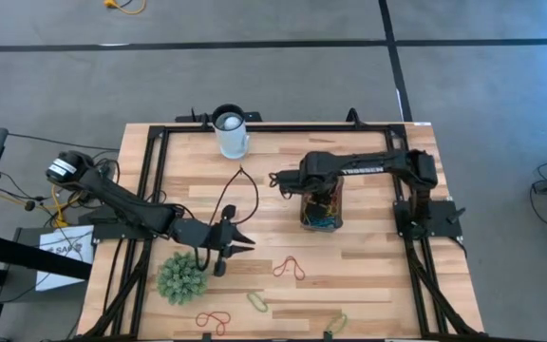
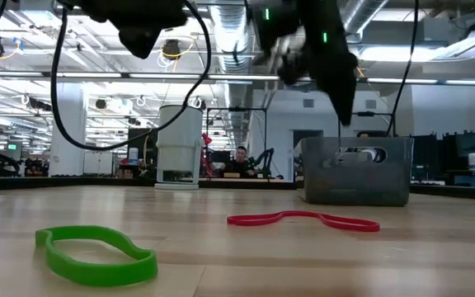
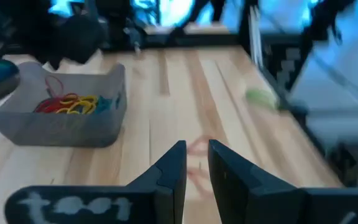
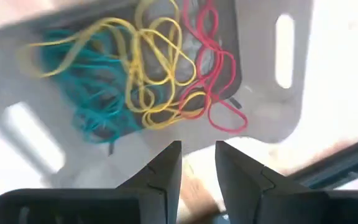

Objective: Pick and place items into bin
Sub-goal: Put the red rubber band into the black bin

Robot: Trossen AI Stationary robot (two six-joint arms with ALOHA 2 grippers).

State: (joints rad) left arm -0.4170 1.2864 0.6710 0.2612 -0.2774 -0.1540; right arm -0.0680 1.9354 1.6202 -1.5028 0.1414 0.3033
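Note:
The bin (image 1: 321,213) stands on the table right of centre, a clear grey box (image 4: 278,93) holding yellow (image 4: 148,56), teal (image 4: 92,93) and red loops (image 4: 216,68). My right gripper (image 4: 197,144) hangs above the bin (image 2: 357,169), pointing down, open with nothing between its fingers. My left gripper (image 1: 245,242) hovers left of centre, its fingers (image 3: 196,144) a little apart and holding nothing. Loose items lie flat on the table: a red loop (image 1: 289,268), a green loop (image 1: 257,302), another red one (image 1: 215,320) and a yellowish one (image 1: 335,325) by the near edge.
A green spiky ball (image 1: 180,277) sits near my left gripper, toward the near left. A white cup (image 1: 231,133) stands at the far edge. A dark frame (image 1: 155,190) borders the table on the left, right and far sides.

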